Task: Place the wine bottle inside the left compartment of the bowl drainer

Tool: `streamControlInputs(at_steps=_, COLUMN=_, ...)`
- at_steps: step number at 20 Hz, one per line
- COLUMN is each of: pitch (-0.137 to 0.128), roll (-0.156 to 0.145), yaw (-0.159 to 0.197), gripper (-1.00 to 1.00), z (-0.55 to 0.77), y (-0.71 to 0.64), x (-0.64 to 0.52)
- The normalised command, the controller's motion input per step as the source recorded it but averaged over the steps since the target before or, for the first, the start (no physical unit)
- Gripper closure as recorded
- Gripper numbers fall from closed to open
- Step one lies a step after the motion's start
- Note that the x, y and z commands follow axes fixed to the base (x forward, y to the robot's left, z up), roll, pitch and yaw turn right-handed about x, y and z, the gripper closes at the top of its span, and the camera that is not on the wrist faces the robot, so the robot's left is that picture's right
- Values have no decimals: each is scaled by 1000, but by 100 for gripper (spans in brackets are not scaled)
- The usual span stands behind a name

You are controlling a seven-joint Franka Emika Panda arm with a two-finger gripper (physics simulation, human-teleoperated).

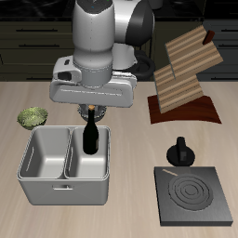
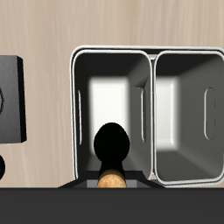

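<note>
Wine bottle (image 1: 90, 136) is upright, held by its neck under the gripper (image 1: 91, 112), body hanging down into the bowl drainer (image 1: 42, 183). It sits over the well on the side nearer the stove plate, close to that well's back wall; whether its base touches the well floor I can't tell. Tan top just shows between the fingers. In the wrist view the bottle (image 2: 111, 150) reads as a dark round blob with a tan cap below it, inside one well of the drainer (image 2: 147, 56), about midway between that well's side walls. Jaws look clamped on the bottle neck.

Other well is bare metal. Drainer stands near the table's front edge, handle slot visible on its front wall.

Around it: small round bowl with greenish contents (image 1: 34, 118) just behind the drainer's far corner, not touching. Black stove plate (image 1: 193, 197) with ring markings beside the drainer, apart from it. Squat black knobbed pot (image 1: 180, 152) just behind the stove plate. Wooden wine rack (image 1: 184, 79) farther back on the table
</note>
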Motion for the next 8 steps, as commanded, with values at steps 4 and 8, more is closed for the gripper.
streamControlInputs(at_steps=4, pitch=27, roll=-35, yaw=14, gripper=-100, z=-184, y=17, x=-41)
streamControlInputs(at_steps=8, pitch=-5, roll=14, yaw=5, gripper=-100, z=17, y=38, x=-25)
